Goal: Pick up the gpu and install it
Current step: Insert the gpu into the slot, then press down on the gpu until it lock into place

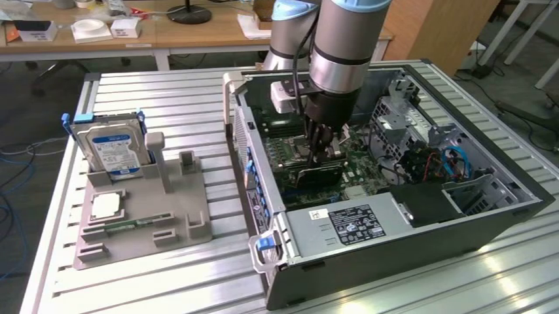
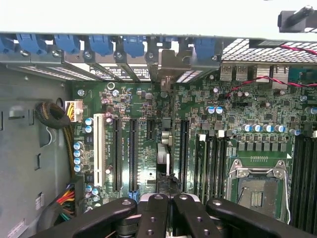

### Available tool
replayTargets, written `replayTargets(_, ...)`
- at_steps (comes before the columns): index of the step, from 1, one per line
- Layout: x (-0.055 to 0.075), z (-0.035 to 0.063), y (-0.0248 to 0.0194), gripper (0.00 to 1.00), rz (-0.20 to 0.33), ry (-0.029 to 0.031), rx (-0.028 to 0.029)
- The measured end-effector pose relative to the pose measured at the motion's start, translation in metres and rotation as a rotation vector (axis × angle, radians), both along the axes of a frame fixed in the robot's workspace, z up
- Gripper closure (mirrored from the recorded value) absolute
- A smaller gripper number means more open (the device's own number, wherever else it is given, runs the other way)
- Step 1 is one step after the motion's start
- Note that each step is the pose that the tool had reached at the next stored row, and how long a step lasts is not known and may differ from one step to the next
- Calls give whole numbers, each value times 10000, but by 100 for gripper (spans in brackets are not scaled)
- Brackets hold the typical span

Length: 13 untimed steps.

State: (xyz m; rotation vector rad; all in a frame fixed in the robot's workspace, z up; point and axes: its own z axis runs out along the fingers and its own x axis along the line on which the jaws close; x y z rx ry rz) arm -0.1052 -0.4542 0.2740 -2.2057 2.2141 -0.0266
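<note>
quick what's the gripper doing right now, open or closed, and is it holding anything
Gripper: closed on the gpu, holding it edge-down over the motherboard inside the computer case.

Bright, even light; soft shadows.

Your arm (image 1: 342, 39): silver tube links, blue-grey joint caps, grey box at the wrist. Your gripper (image 1: 320, 149): black jointed fingers (image 2: 151, 218) with round rivets.

A ribbed silver aluminium bench (image 1: 175, 98) stands on a dark grey floor (image 1: 26, 104), with light wooden desks (image 1: 192, 33) and a brown wooden cabinet (image 1: 436, 29) behind it.
</note>
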Motion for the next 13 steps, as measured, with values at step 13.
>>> replayTargets(13,-13,0,1,90,0,19,35)
